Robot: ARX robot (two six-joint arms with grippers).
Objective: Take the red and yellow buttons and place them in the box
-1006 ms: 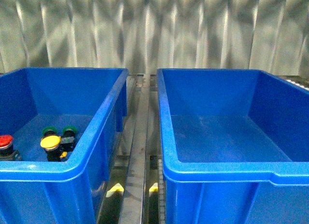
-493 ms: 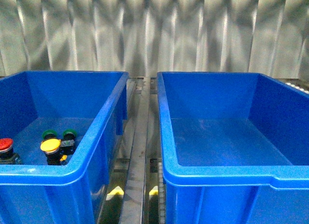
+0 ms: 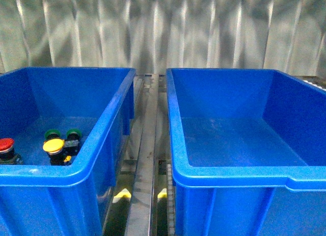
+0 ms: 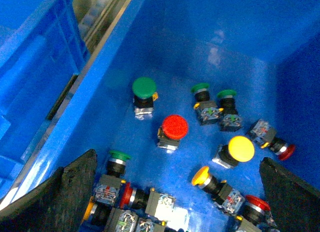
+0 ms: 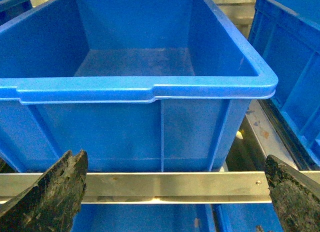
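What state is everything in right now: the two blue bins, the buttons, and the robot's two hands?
Left bin: holds the buttons.
Right bin: nothing visible inside.
Red button: loose on the left bin's floor, cap up.
Yellow button: loose beside it, not gripped.
Green button: loose, cap up.
Left hand: open, empty, over the buttons.
Right hand: open, empty.
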